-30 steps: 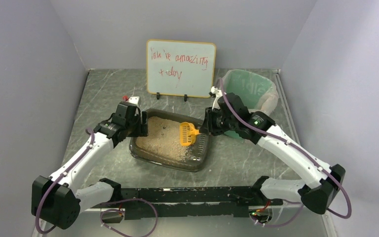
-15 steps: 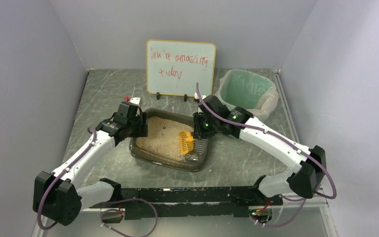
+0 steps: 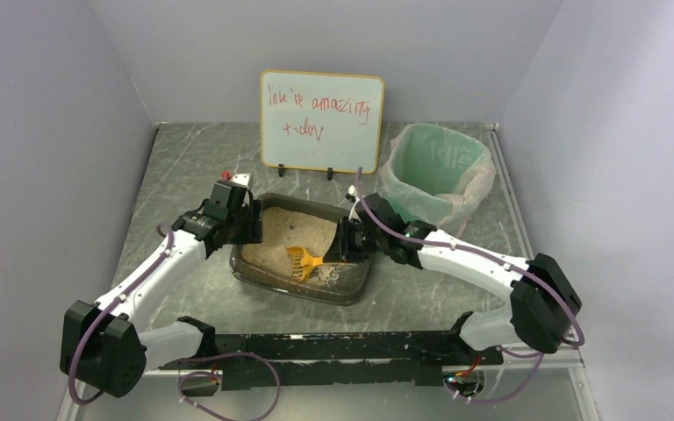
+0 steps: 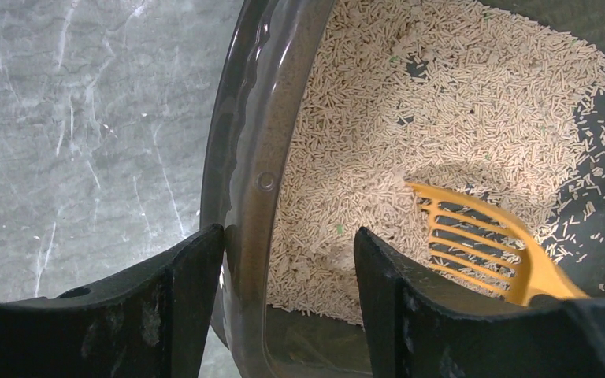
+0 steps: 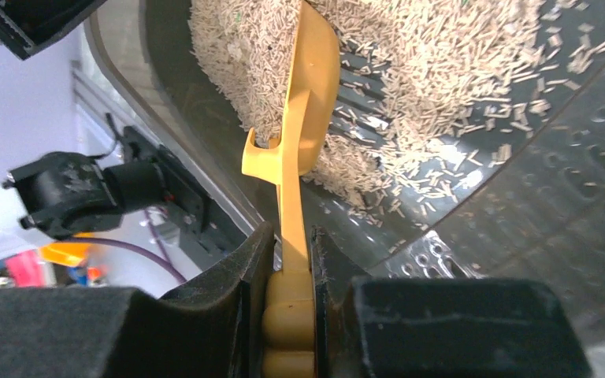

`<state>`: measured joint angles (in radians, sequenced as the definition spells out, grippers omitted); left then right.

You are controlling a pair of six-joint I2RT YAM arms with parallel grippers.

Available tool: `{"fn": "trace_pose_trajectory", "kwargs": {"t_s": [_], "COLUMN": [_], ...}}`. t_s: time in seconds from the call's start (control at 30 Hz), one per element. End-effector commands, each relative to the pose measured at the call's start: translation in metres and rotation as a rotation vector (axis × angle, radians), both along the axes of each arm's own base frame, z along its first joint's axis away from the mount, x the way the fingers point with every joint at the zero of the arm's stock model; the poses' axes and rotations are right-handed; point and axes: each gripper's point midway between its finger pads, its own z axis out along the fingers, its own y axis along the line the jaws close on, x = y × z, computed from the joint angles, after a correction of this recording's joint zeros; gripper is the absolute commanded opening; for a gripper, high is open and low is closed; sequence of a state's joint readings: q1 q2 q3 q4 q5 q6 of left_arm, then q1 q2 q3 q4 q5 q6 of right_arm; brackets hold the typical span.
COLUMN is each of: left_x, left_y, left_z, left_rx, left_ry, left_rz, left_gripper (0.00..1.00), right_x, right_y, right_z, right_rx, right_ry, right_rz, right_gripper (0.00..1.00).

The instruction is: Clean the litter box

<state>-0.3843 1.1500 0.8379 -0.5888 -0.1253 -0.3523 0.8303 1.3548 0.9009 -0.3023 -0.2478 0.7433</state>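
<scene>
The litter box (image 3: 268,282) is set on the table (image 3: 193,167) near its middle, a little toward the near edge, with tan litter (image 3: 290,232) heaped in its far and left parts and the dark bottom bared at the right end. The box's left rim (image 4: 252,157) is straddled by the jaws of the left arm (image 3: 175,254), which are released. The outer finger (image 4: 181,307) is pressed against the rim from outside, while the inner finger (image 4: 410,315) is held over the litter (image 4: 441,102) with a gap to the wall. The jaws of the right arm (image 3: 456,254) are clenched on the handle of a yellow scoop (image 3: 301,260). Its slotted head (image 5: 307,102) is tipped on edge and dug into the litter (image 5: 441,63) toward the box's near left side. A green bin (image 3: 439,171) with a clear liner is seen at the far right corner, and a whiteboard (image 3: 322,121) is propped along the far edge.
</scene>
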Motion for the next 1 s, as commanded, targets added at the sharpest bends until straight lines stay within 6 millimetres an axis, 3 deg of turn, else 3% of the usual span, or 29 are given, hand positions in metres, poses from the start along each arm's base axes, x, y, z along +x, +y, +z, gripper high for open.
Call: {"fn": "trace_pose_trajectory", "kwargs": {"t_s": [0.0,0.57,0.77,0.97], "left_x": [0.002,0.001,0.0,0.001], "left_y": [-0.005,-0.009,-0.01,-0.01], "left_z": [0.001,-0.001,-0.002,-0.002], "left_rx": [-0.014,-0.021,-0.018,-0.017], "left_ry": [0.0,0.008,0.012,0.011], "left_rz": [-0.028,-0.044,-0.049,-0.046], "left_gripper": [0.66,0.59,0.56,0.54], "right_x": [-0.005,0.004,0.003,0.0], "right_y": [0.023,0.084,0.087,0.083], "right_z": [-0.004,-0.031,-0.033,-0.017], "right_rx": [0.176,0.345,0.411,0.519], "right_ry": [0.08,0.15,0.158,0.146], "right_rz": [-0.07,-0.191,-0.2,-0.208], "right_gripper": [0.0,0.0,0.0,0.0]}}
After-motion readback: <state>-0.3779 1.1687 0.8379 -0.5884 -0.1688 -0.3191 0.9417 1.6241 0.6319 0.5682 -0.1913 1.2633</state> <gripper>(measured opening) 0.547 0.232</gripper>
